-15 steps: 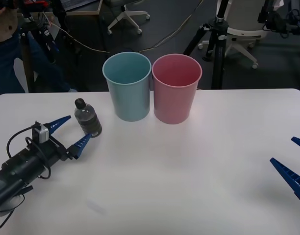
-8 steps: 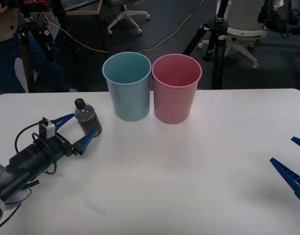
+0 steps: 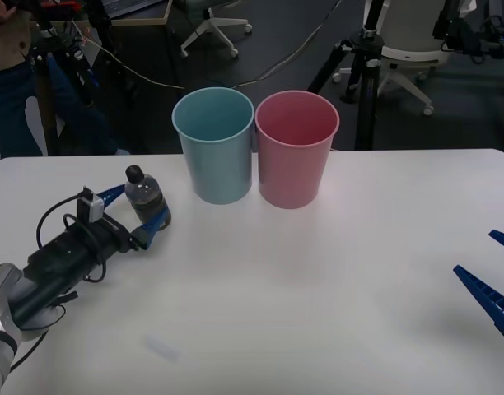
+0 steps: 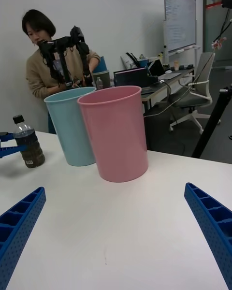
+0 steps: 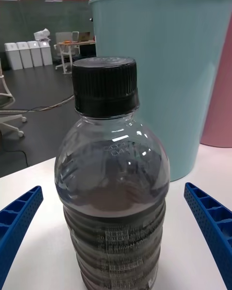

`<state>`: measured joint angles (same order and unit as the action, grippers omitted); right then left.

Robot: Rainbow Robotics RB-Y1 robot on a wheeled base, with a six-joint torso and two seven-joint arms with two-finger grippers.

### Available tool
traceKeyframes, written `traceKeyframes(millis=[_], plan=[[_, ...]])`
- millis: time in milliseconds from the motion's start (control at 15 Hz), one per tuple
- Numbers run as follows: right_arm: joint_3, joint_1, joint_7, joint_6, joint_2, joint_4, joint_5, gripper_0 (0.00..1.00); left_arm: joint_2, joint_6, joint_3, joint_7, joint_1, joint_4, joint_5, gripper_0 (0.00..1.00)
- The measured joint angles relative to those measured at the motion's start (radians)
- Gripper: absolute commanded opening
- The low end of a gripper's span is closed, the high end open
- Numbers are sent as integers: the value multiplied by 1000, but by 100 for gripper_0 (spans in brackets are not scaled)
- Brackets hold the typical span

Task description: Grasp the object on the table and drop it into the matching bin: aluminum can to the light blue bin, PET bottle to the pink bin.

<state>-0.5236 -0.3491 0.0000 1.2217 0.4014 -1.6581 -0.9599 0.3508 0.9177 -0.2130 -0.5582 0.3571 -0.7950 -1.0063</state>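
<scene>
PET bottle (image 3: 147, 202) stands upright on the white table (image 3: 318, 271), its long axis vertical and its black cap pointing straight up, toward the table's left side at roughly ten o'clock from the tabletop's centre. Behind it, at the far edge, the light blue bin (image 3: 214, 145) and the pink bin (image 3: 296, 148) stand side by side, rims all but touching, the blue one nearer the bottle, at about two o'clock from it. The left gripper (image 3: 133, 216) reaches in from eight o'clock, low over the table, its blue ribbed fingers spread apart on either side of the bottle's body; from the left wrist camera a gap shows between each finger and the plastic, so the pincer is open and not pressing it. The right gripper (image 3: 491, 280) waits at the table's right edge, around four o'clock from centre, its fingers also spread wide with nothing between them. Dark brownish liquid fills the bottle to its shoulder, above a dark label band.
</scene>
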Motion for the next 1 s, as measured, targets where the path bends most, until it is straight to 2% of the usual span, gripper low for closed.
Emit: traceKeyframes(millis=[267,733,800,867,933,1000], plan=[[0,0,0,0,0,0,0,100,-9,-65,22,3,20,0,8,100],[0,0,0,0,0,0,0,100,-24,-82,50,7,48,1,12,100],[0,0,0,0,0,0,0,100,-24,-84,51,7,48,1,12,65],[0,0,0,0,0,0,0,100,-24,-88,52,7,48,1,11,5],[0,0,0,0,0,0,0,100,-24,-95,52,9,47,1,12,0],[0,0,0,0,0,0,0,100,-24,-100,52,12,47,1,12,0]])
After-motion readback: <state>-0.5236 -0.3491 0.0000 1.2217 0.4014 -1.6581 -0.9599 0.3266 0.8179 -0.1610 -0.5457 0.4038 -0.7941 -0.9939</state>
